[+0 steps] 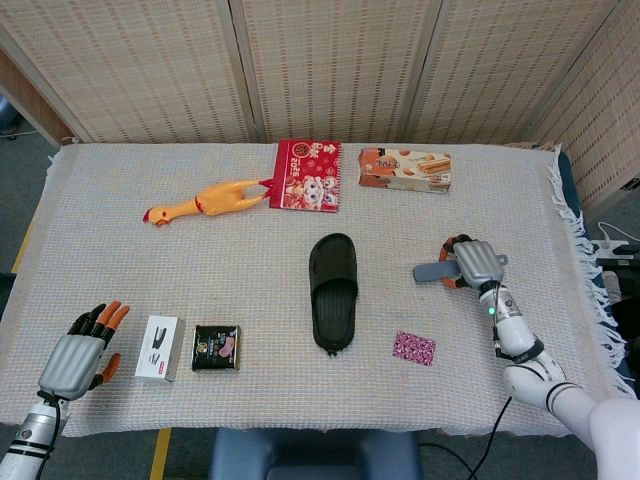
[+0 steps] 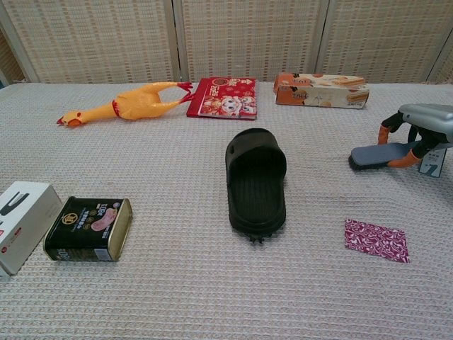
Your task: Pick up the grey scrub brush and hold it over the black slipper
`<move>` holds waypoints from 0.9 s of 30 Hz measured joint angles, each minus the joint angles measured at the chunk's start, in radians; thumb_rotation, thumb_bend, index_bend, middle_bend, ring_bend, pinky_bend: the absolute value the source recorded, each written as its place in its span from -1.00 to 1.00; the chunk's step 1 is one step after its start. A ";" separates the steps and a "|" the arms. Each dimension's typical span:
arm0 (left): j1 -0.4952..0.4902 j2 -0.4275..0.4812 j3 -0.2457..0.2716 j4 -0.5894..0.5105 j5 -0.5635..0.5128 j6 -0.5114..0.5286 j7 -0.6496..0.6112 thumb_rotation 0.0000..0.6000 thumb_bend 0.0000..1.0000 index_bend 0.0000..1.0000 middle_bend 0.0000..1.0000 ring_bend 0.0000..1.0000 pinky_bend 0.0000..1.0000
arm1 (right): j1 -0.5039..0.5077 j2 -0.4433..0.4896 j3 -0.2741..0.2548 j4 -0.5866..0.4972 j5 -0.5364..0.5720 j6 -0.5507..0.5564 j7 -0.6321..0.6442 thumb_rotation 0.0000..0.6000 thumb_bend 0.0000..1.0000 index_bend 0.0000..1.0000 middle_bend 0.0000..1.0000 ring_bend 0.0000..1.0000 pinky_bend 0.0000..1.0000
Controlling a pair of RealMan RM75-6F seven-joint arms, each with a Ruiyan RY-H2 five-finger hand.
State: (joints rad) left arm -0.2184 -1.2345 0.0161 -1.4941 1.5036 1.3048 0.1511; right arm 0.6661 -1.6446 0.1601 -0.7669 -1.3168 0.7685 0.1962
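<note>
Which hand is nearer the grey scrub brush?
Right. The right hand is over the grey scrub brush, fingers closing around its handle; the left hand sits far across the table, near the front-left corner.

Staged test room — cloth-covered table [image 1: 120, 260] of assorted household items, woven folding screens [image 1: 330, 65] behind

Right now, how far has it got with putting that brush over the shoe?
Early days. Done: the right hand has reached the grey scrub brush. In hand: its fingers are curled around the handle, with the brush seemingly on the cloth. Left: lifting it and carrying it over the black slipper, which lies apart.
</note>
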 measured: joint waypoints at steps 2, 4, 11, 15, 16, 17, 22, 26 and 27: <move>0.000 0.001 0.001 0.000 0.001 0.000 0.000 1.00 -0.02 -1.00 -1.00 -1.00 -0.74 | 0.000 0.000 -0.001 -0.001 -0.002 0.003 -0.001 1.00 -0.65 0.17 -0.23 -0.24 0.23; 0.000 0.002 0.002 -0.001 0.003 0.001 -0.001 1.00 -0.02 -1.00 -1.00 -1.00 -0.74 | -0.001 0.003 -0.004 -0.003 -0.008 0.014 -0.004 1.00 -0.64 0.23 -0.19 -0.12 0.33; 0.002 0.001 0.005 -0.001 0.007 0.004 -0.001 1.00 -0.02 -1.00 -1.00 -1.00 -0.73 | -0.001 0.064 0.000 -0.054 -0.027 0.053 0.009 1.00 -0.46 0.50 0.04 0.22 0.64; 0.002 0.000 0.006 -0.003 0.006 0.001 0.001 1.00 -0.02 -1.00 -1.00 -1.00 -0.73 | 0.006 0.114 0.007 -0.101 -0.021 0.039 0.000 1.00 -0.43 0.57 0.09 0.27 0.65; 0.002 0.000 0.006 -0.004 0.006 0.002 0.002 1.00 -0.02 -1.00 -1.00 -1.00 -0.74 | 0.008 0.123 0.009 -0.112 -0.017 0.035 -0.004 1.00 -0.43 0.59 0.11 0.28 0.66; 0.002 0.000 0.007 -0.005 0.007 0.002 0.003 1.00 -0.02 -1.00 -1.00 -1.00 -0.74 | 0.009 0.132 0.013 -0.124 -0.011 0.032 -0.008 1.00 -0.43 0.61 0.12 0.29 0.66; 0.002 0.001 0.007 -0.008 0.008 0.003 0.004 1.00 -0.02 -1.00 -1.00 -1.00 -0.74 | 0.017 0.171 0.040 -0.188 0.025 0.013 -0.004 1.00 -0.40 0.67 0.16 0.30 0.68; 0.003 0.003 0.007 -0.010 0.008 0.005 0.001 1.00 -0.02 -1.00 -1.00 -1.00 -0.74 | 0.028 0.200 0.064 -0.236 0.045 -0.014 0.047 1.00 -0.40 0.68 0.18 0.30 0.69; 0.003 0.004 0.006 -0.011 0.008 0.005 0.000 1.00 -0.02 -1.00 -1.00 -1.00 -0.74 | 0.034 0.207 0.071 -0.251 0.051 -0.026 0.069 1.00 -0.39 0.69 0.18 0.30 0.69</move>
State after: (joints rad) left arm -0.2158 -1.2304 0.0225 -1.5052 1.5115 1.3098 0.1508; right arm 0.6998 -1.4372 0.2316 -1.0177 -1.2660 0.7422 0.2649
